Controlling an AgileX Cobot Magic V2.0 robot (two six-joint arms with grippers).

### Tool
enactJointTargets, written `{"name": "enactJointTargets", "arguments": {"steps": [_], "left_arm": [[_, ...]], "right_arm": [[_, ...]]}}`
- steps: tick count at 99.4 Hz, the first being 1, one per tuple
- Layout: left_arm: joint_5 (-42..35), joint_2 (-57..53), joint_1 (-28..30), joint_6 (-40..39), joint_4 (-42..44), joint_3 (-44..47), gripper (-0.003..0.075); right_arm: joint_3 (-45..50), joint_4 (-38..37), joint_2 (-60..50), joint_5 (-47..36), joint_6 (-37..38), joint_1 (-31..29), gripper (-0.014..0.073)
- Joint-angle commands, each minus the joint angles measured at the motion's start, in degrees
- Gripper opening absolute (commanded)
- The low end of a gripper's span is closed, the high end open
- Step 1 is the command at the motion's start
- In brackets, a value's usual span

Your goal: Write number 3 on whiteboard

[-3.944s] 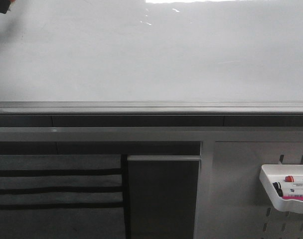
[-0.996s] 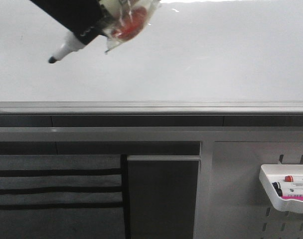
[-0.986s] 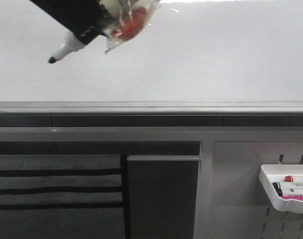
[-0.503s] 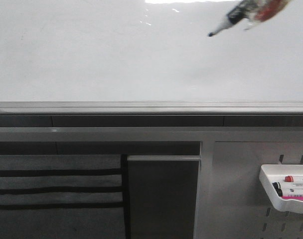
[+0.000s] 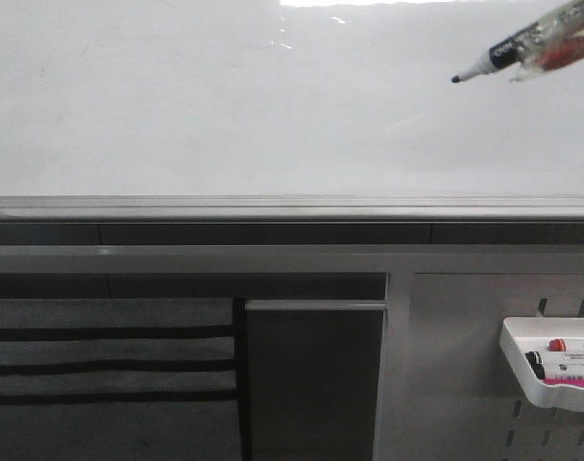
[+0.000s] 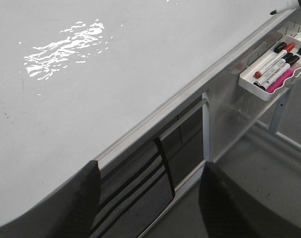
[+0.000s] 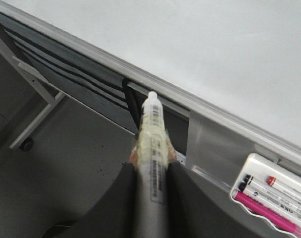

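White and glossy, the whiteboard (image 5: 225, 106) fills the front view unmarked, no number 3 on it, while one black-tipped marker (image 5: 523, 46) slants in at the upper right, tip off the board, seemingly poised to start. From the left wrist, the left gripper (image 6: 148, 198) gapes wide and empty, apart from a tray (image 6: 249, 82) of about four spare markers. From the right wrist, the right gripper (image 7: 151, 171) clamps that single marker (image 7: 153, 134), pointed toward the board's rail (image 7: 140, 74).

Dim grey light, overhead glare patches on the whiteboard (image 6: 140, 74), soft blurry focus throughout
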Motion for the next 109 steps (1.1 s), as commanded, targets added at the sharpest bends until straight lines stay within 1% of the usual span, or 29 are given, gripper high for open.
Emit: {"name": "enactJointTargets", "arguments": {"steps": [1,10,17,26,39,57,78,100,109], "left_arm": [[-4.17,-0.23,0.21,-0.64,-1.74,-1.59,0.0408],[-4.17,-0.23,0.21,-0.64,-1.74,-1.59,0.0408],[-4.17,-0.23,0.21,-0.64,-1.74,-1.59,0.0408],[-4.17,-0.23,0.21,-0.64,-1.74,-1.59,0.0408],[-4.17,-0.23,0.21,-0.64,-1.74,-1.59,0.0408],[-4.17,-0.23,0.21,-0.64,-1.74,-1.59,0.0408],[-4.17,-0.23,0.21,-0.64,-1.74,-1.59,0.0408],[-4.17,-0.23,0.21,-0.64,-1.74,-1.59,0.0408],[-4.17,-0.23,0.21,-0.64,-1.74,-1.59,0.0408]], "right_arm": [[-8.39,1.97,3.65,2.74,-0.08,-0.58,0.0048],[-14.57,2.0,8.35,6.7,-0.08,-0.58,0.0048],[-18.75,2.26,11.55,6.98,-0.08,-0.58,0.0048],[-23.09,4.33,15.6,8.15,-1.13,0.33,0.0048],[-28.84,3.91,21.29,8.56,-1.24,3.05,0.0048],[-35.84,2.4,27.76,8.81,-1.24,4.12,0.0048],[-37.91,1.08,32.58,3.82,-1.66,4.12,0.0048],[-37.91,0.64,34.76,1.59,-1.87,4.12,0.0048],[-37.91,-1.74,35.34,0.32,-1.87,4.01,0.0048]]}}
